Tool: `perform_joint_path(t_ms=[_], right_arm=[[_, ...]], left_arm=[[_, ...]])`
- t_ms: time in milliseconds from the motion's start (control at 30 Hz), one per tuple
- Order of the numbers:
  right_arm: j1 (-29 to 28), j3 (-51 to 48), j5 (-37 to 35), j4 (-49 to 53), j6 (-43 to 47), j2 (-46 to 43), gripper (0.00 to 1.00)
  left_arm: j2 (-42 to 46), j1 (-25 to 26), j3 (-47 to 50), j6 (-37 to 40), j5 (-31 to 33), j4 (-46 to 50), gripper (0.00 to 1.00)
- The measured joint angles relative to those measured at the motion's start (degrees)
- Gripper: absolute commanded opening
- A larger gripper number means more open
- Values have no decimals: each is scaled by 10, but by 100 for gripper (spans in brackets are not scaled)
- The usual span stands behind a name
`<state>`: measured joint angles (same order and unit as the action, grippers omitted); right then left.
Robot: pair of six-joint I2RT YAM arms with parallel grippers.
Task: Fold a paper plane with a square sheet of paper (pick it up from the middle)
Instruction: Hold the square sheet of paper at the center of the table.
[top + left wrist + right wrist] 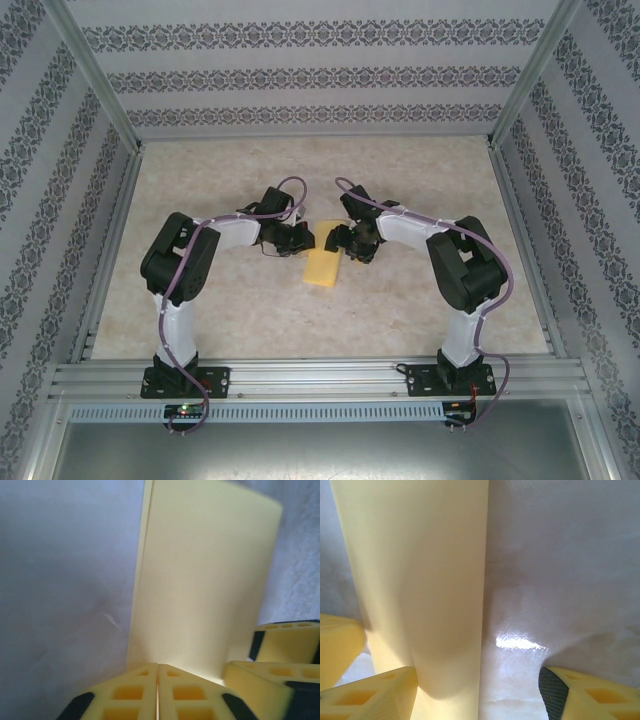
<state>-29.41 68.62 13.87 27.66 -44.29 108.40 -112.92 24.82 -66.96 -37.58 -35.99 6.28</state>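
One yellow paper sheet (322, 266), folded to a narrow rectangle, flat at centre of tabletop (420, 300), long axis approx 1-to-7 o'clock in top view. Flanked at far end by left gripper (158, 675) at approx 10 o'clock of sheet and right gripper (477, 677) at approx 2 o'clock.

Left gripper: jaws pressed together, tips at sheet's near end in wrist view. Can't tell whether a layer is nipped between them or just pressed under. Right gripper: jaws well apart, astride sheet's long edge, gripping nothing.

Risks, as judged:
- Could drag sheet across slick tabletop instead of sharpening crease, w/ no second pin on it.
- Could skew next fold if layers creep out of line. Second layer already peeking as thin strip on 9 o'clock side in left wrist view.
- Could snag free edge w/ right gripper's inner finger, over sheet, and lift or crumple a layer.
- Could clash grippers, v. close together.

Materials:
- Sheet: thin matte paper, plain pale yellow, straight crisp fold, slight bow near right gripper.
- On fingers (125, 700): yellow plastic w/ moulded square pockets, dark textured pads.
- Tabletop: beige, marbled, glossy, w/ glare patch.
- Beyond: walls (300, 80) in banded patterned paper, aluminium rails (320, 380) at 6 o'clock.
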Motion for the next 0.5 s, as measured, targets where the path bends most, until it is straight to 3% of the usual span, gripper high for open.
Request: perform_joint_path(t_ms=[100, 267, 500], right_arm=[[0, 2, -4, 2, 2, 1, 70], [-1, 12, -6, 15, 8, 8, 70], [-9, 35, -17, 43, 14, 20, 71]], left_arm=[[59, 0, 10, -2, 41, 1, 23], [185, -1, 26, -2, 128, 3, 20], [218, -7, 62, -2, 178, 8, 20]])
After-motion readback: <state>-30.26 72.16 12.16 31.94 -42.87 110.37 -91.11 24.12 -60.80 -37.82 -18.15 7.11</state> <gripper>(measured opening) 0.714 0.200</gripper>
